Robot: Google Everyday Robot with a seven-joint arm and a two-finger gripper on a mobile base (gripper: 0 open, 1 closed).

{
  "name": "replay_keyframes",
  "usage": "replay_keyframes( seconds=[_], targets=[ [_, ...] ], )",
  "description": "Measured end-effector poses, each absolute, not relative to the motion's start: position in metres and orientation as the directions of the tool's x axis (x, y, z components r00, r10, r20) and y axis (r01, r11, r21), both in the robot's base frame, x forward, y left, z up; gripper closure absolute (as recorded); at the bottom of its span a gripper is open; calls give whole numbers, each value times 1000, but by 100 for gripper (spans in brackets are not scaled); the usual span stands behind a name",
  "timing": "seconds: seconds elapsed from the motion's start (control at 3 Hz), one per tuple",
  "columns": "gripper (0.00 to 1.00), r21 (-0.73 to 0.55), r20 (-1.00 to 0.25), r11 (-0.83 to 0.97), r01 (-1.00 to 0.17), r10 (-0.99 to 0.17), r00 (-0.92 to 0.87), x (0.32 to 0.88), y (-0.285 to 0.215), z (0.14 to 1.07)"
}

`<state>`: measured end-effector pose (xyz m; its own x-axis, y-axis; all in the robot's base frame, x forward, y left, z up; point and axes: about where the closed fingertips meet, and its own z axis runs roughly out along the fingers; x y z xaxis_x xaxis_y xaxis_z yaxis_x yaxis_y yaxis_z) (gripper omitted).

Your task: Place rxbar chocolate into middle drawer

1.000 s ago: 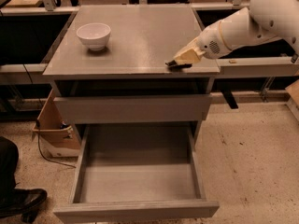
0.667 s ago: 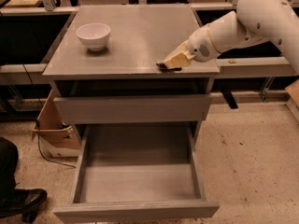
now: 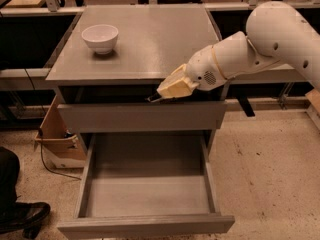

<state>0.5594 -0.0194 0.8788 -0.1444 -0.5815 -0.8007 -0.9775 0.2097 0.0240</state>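
Grey cabinet top (image 3: 150, 39) bears a white bowl (image 3: 100, 37); at its front edge, gripper (image 3: 161, 95) fingers (image 3: 172, 86) clasp rxbar chocolate (image 3: 153, 99)

We find the bowl (image 3: 100, 37) near the bench's (image 3: 160, 44) back-left corner, the gripper (image 3: 160, 95) just before its front edge, the middle drawer (image 3: 145, 225) open below, and a cardboard box (image 3: 54, 134) left of it.

The glossy white rounded arm (image 3: 260, 44) has a dotted grille at its wrist and ends in a cream-yellow pincer (image 3: 164, 91) at the front edge of the grey table (image 3: 140, 39).
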Motion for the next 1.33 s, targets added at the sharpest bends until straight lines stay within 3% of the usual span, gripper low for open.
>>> replay_keyframes(
  seconds=[0.67,1.33],
  targets=[
    [100,72,-798,156,-985,-584,-151,519,-8,803],
    [100,87,-795,150,-985,-585,-159,514,0,776]
  ],
)
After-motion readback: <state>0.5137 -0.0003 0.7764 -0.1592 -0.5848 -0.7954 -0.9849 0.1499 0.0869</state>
